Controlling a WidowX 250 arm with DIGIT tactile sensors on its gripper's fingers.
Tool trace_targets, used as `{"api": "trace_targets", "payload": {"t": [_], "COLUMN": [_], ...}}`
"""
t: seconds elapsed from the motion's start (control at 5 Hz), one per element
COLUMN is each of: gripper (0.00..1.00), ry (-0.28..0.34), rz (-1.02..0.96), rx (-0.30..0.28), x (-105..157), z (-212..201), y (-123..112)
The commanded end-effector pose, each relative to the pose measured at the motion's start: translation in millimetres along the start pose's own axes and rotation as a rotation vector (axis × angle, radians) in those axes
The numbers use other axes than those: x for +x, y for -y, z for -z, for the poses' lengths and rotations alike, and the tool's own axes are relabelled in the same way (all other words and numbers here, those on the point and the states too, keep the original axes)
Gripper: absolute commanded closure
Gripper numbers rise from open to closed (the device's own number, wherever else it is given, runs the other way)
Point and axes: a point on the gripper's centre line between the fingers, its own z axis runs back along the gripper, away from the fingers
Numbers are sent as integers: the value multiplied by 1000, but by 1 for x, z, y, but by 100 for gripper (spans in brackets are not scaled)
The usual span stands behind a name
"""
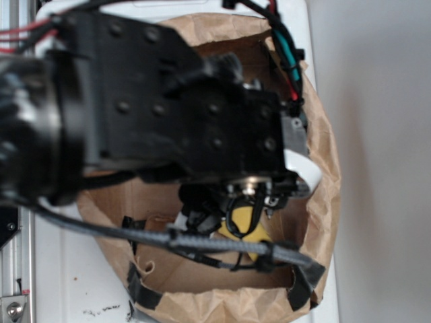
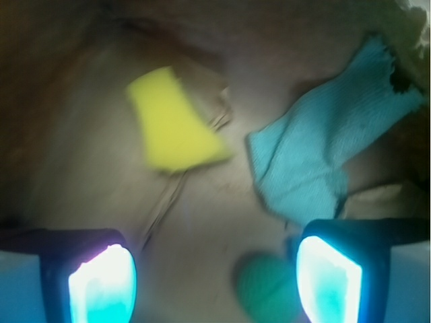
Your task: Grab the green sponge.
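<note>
No readable text, label, brand, number or sign is being shown in either view. In the exterior view, small dark marks are being seen on the white desk (image 1: 87, 296) near the lower left edge, but they are too blurred to be read as characters. Nothing printed is being made out on the brown paper bag (image 1: 323, 222) or on the black arm housing (image 1: 175, 101). In the wrist view everything is being blurred, and no lettering is being seen on any surface.
</note>
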Motion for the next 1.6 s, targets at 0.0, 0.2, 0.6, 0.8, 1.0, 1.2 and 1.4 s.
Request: {"api": "trace_targets", "payload": {"t": [0.0, 0.2, 0.6, 0.8, 1.0, 1.2, 1.4], "gripper": [0, 0, 0, 0, 0, 100, 100], "ry": [58, 63, 47, 22, -11, -8, 21], "rz": [69, 106, 147, 140, 133, 126, 92], "rx": [-39, -29, 34, 44, 57, 64, 28], "x": [27, 30, 39, 50, 54, 51, 46], "z": [-3, 5, 40, 54, 63, 57, 32], "y": [34, 47, 60, 51, 46, 43, 35]}}
